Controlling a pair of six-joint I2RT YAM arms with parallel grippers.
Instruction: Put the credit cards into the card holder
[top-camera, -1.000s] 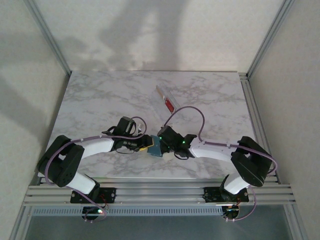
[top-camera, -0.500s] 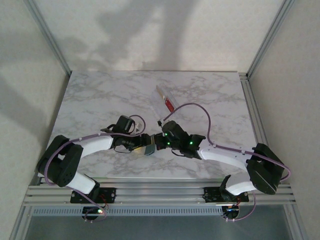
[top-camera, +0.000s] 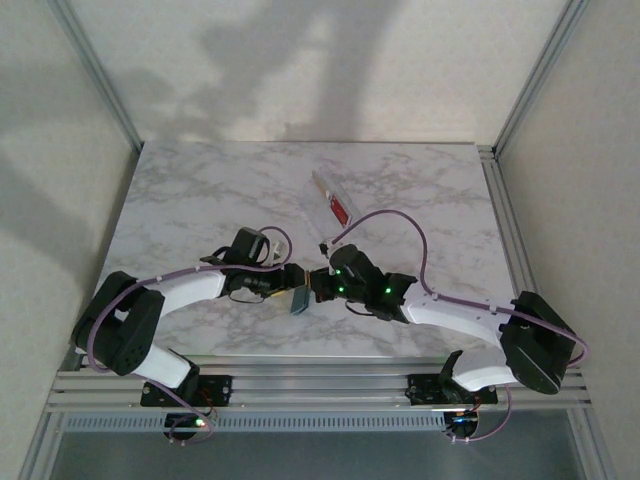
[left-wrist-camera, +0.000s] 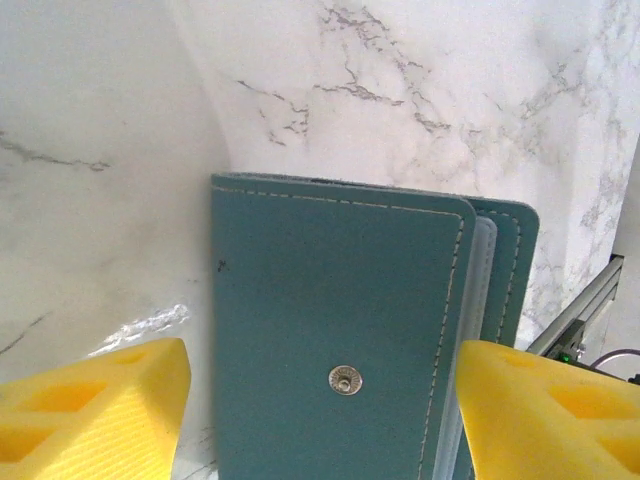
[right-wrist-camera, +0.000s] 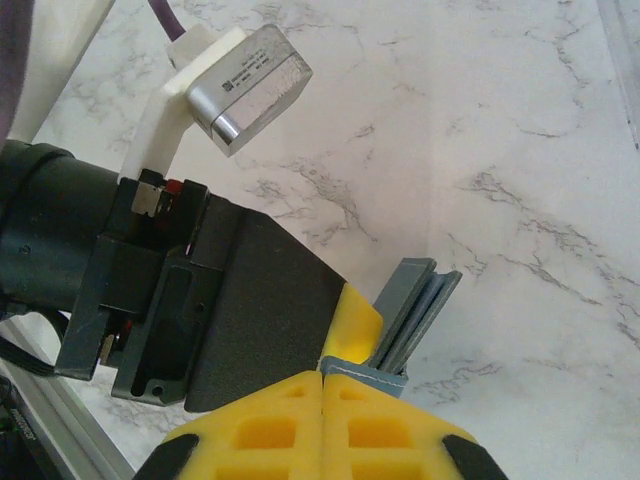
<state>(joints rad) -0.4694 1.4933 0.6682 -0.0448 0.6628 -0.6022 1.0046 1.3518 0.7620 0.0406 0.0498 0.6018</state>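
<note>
A clear plastic case (top-camera: 328, 197) lies slantwise on the marble beyond both arms, with something red in it. Both grippers meet over a small teal wallet (top-camera: 298, 299) near the table's front. In the left wrist view the wallet (left-wrist-camera: 340, 320), with its snap stud up, lies between the wide-apart yellow fingers of my left gripper (left-wrist-camera: 320, 410); there is a gap at the left finger (left-wrist-camera: 90, 410). My right gripper (right-wrist-camera: 322, 400) is shut, and the wallet's flap edge (right-wrist-camera: 368, 377) is pinched at the seam of its pads. Any cards inside the wallet are hidden.
The left gripper's black body (right-wrist-camera: 230, 300) and wrist camera (right-wrist-camera: 250, 85) crowd close beside my right fingers. Aluminium rails (top-camera: 320, 385) run along the table's near edge, and frame posts stand at the sides. Bare marble (top-camera: 200, 200) stretches to the far left.
The right arm has reached further left toward the left gripper. The wallet has shifted left and tipped up on its edge. The left jaws have spread wider.
</note>
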